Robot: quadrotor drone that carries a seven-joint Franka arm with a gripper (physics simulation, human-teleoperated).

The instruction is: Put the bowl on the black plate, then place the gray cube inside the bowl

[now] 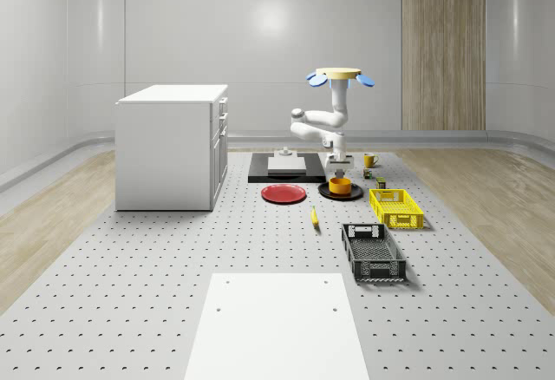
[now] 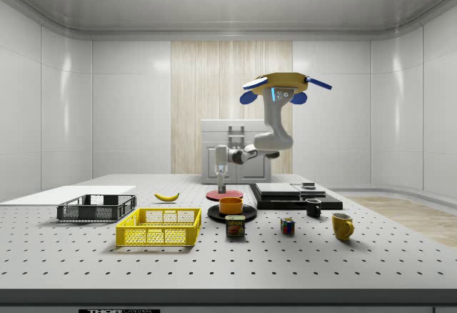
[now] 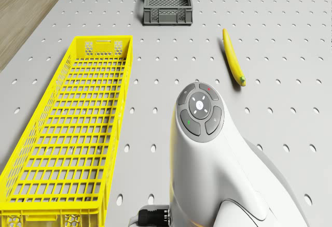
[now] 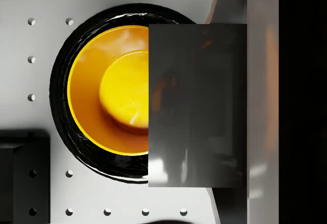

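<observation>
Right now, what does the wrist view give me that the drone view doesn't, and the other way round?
Wrist view: the orange bowl sitting on the black plate, with the gray cube held in the fingers above it, covering part of the bowl. Drone view: the yellow basket, the dark crate, the banana and the arm's white link. Both: the perforated table. The drone hovers above the arm.
</observation>
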